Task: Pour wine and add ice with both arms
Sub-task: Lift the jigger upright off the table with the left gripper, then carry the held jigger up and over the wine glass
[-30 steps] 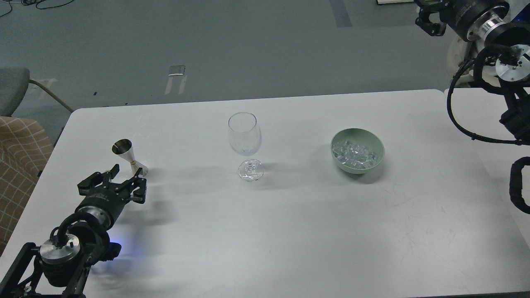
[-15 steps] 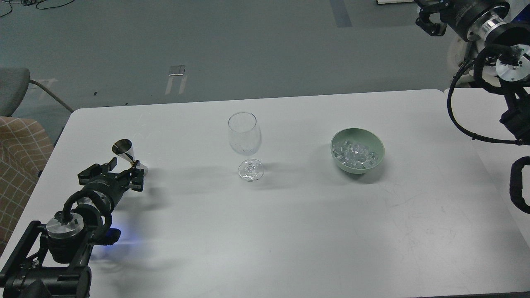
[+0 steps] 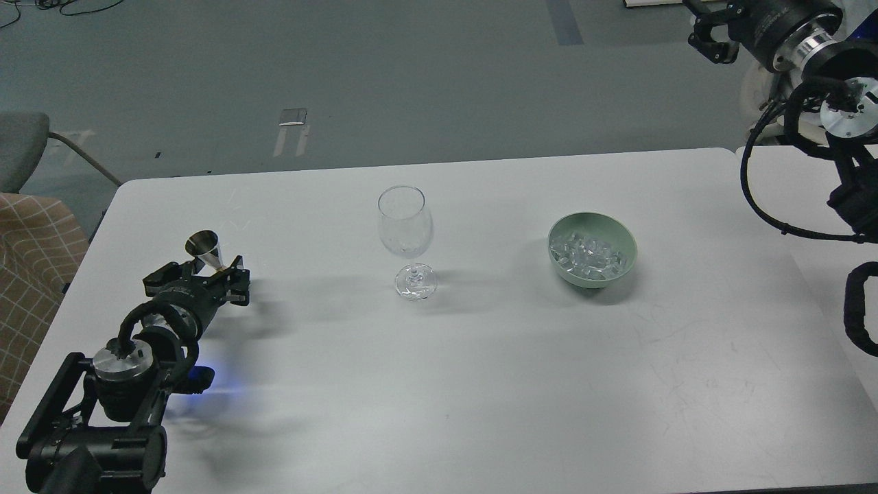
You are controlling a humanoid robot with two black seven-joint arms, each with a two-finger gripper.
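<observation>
A silver double-cone jigger (image 3: 204, 245) stands at the table's left. My left gripper (image 3: 199, 276) is open, with its black fingers on either side of the jigger's lower cone, which it hides. An empty clear stemmed glass (image 3: 405, 223) stands upright at the table's middle. To its right, a pale green bowl (image 3: 623, 233) holds the ice (image 3: 586, 255), many small clear cubes. My right gripper (image 3: 710, 38) hangs high at the top right, beyond the table's far edge and partly cut off; its fingers cannot be told apart.
The white table (image 3: 480, 357) carries only these things. A checked brown seat (image 3: 31, 267) and a grey chair (image 3: 20, 147) stand off the table's left edge. A second white surface (image 3: 809, 199) adjoins on the right, under my right arm's cables.
My left arm has moved forward and to the right, bringing the open gripper up around the jigger's lower cone. The right arm has barely moved.
</observation>
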